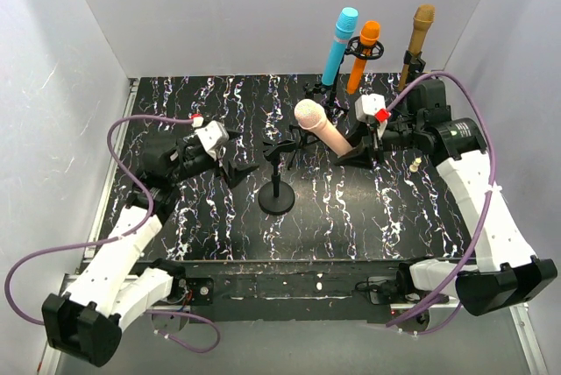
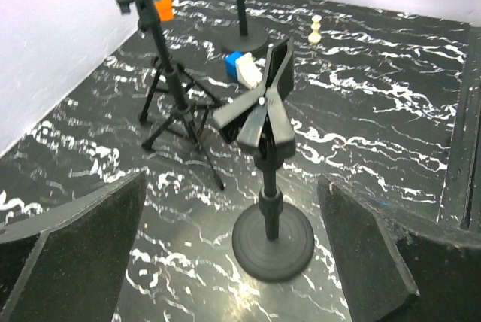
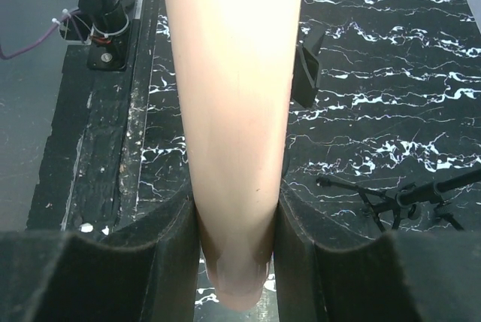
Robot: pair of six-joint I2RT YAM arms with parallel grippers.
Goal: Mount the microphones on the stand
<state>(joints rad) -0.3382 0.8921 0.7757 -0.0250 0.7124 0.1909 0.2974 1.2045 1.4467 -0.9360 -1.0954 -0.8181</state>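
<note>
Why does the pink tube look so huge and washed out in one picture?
Right wrist view: the pale pink-beige slim microphone sits close to the lens, so it looms large, bright and washed out near the top. Left wrist view: the black round-based stand is sharp. Top external view: even light, soft shadows.

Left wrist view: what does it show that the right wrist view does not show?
Only the left wrist view: the open left gripper, the stand's round base, a blue-and-white block, a small white piece. Only the right wrist view: the pink microphone clamped in the right gripper. Both: the black marbled table.
</note>
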